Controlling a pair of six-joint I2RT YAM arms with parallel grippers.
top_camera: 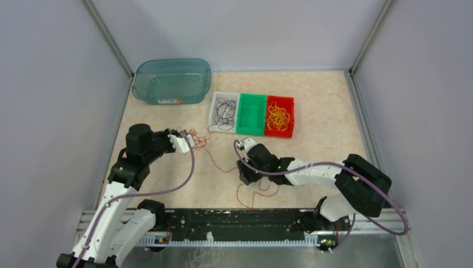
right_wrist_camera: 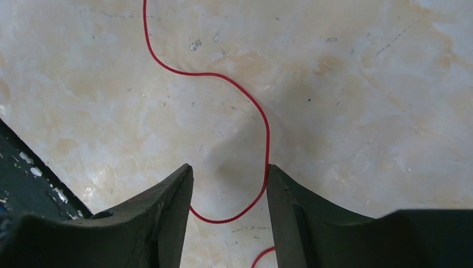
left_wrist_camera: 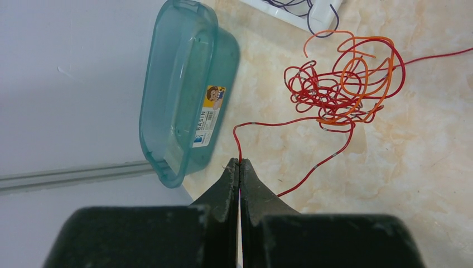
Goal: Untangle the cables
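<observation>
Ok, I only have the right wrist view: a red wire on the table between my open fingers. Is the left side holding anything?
Observer: Yes. The left gripper is shut on a red cable that leads from its tips into a tangle.
Operator: What is in it?
Observer: Red and orange wires knotted together, lying on the table beside the teal basin.
Operator: Anything sorted yet?
Observer: Black wires lie in the white tray and yellow wires in the red tray. The green tray sits between them.
</observation>
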